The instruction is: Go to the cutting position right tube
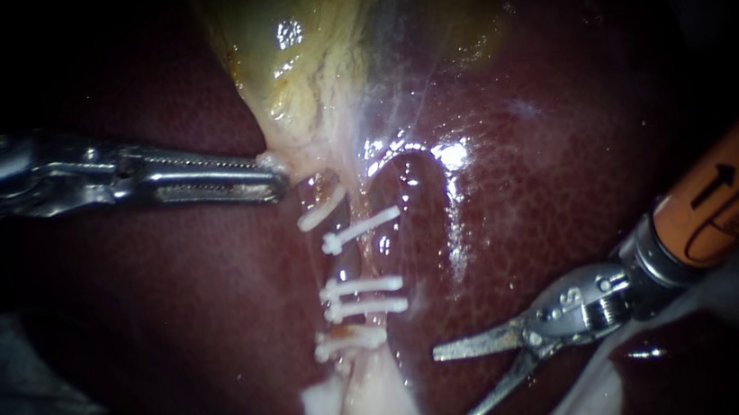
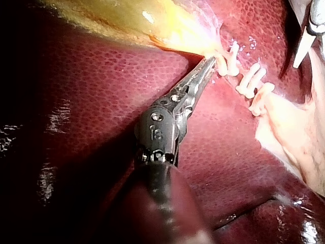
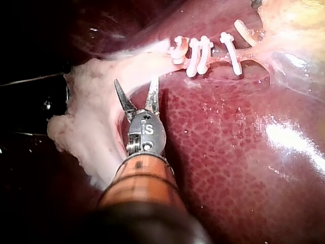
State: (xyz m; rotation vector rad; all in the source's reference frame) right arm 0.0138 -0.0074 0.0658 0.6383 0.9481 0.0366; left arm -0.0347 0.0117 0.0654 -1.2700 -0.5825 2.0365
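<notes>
Darkness at the edges, dark-red liver (image 1: pixel 578 124) as backdrop, white glare (image 1: pixel 450 150) (wet sheen) across it

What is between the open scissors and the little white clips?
Only bare liver lies between the clips and the open right instrument, shown in the endoscope view.

The silver left instrument (image 1: pixel 279 182), level from the left, grips the yellow gallbladder (image 1: pixel 301 60) at its neck; the orange-sleeved right instrument (image 1: pixel 454 385), near right, holds its blades apart.
</notes>
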